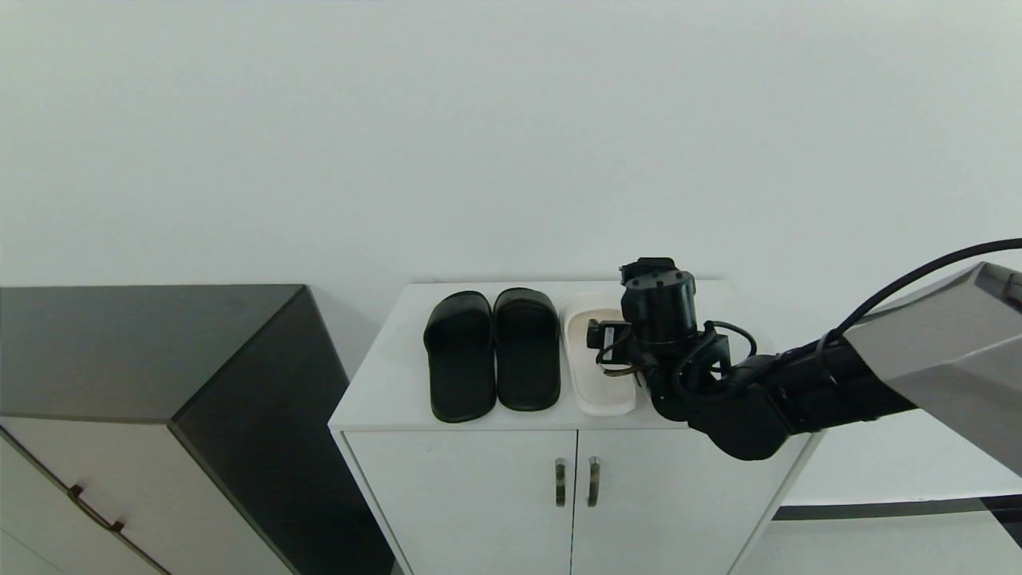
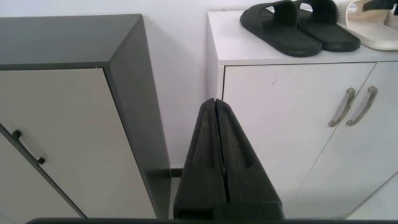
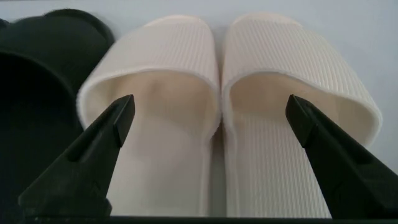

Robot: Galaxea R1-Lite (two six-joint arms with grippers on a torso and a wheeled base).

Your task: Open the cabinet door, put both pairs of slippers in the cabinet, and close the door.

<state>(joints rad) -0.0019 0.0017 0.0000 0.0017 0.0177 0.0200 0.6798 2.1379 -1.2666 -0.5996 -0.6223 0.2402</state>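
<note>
Cream slippers (image 3: pixel 168 81) lie side by side on the cabinet's top surface (image 1: pixel 383 359), right of the black pair (image 1: pixel 491 351). The right gripper (image 3: pixel 210 104) hangs over them, jaws wide open. I would centre it, descend squarely and squeeze both together. The left gripper (image 2: pixel 215 102), jaws closed, sits low, near the 2 shut doors (image 1: pixel 463 495).

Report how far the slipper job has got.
Nothing looks done: the cabinet doors are shut and the black slippers sit on top. In hand: the right gripper, fingers open, is poised at the white slippers. Left: opening the door, loading both pairs, closing.
</note>
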